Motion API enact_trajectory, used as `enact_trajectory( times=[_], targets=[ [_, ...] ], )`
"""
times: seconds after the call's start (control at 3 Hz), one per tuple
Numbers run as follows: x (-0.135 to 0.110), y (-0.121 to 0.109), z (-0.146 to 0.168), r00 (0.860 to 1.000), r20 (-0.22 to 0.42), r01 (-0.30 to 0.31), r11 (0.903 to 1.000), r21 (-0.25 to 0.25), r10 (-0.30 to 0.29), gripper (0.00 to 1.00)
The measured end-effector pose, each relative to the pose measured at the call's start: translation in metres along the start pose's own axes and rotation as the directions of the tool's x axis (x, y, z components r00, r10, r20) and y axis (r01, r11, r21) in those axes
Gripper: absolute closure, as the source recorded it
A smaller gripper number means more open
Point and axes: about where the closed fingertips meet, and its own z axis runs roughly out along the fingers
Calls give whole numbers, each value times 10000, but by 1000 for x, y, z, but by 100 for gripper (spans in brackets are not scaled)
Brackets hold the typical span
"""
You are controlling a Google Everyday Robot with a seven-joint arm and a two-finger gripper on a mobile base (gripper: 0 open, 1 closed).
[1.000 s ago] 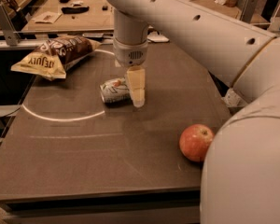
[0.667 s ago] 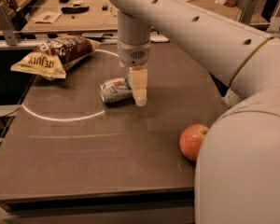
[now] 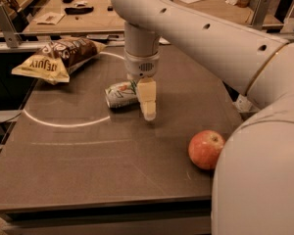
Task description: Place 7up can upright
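Note:
The 7up can, silver and pale green, lies on its side on the dark table, its top end facing left. My gripper points straight down at the can's right end, its tip close to the table surface. The gripper body covers the can's right end, and I cannot tell whether it touches the can.
A brown-and-yellow chip bag lies at the back left. A red apple sits at the front right, next to my arm's large white body. A white arc line is marked on the table. A second table stands behind.
The gripper has shifted slightly to the right at the can's end. The can has stayed lying in the same place.

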Motion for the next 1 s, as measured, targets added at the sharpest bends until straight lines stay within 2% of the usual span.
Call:
enact_trajectory(
  times=[0.33,0.67,1.0],
  targets=[
    [-5,2,5,9998,15,174,9998,-25,-174,0],
    [-9,0,3,9995,-75,298,9995,45,-298,16],
    [-9,1,5,9992,-241,309,9995,-36,-310,41]
  ],
)
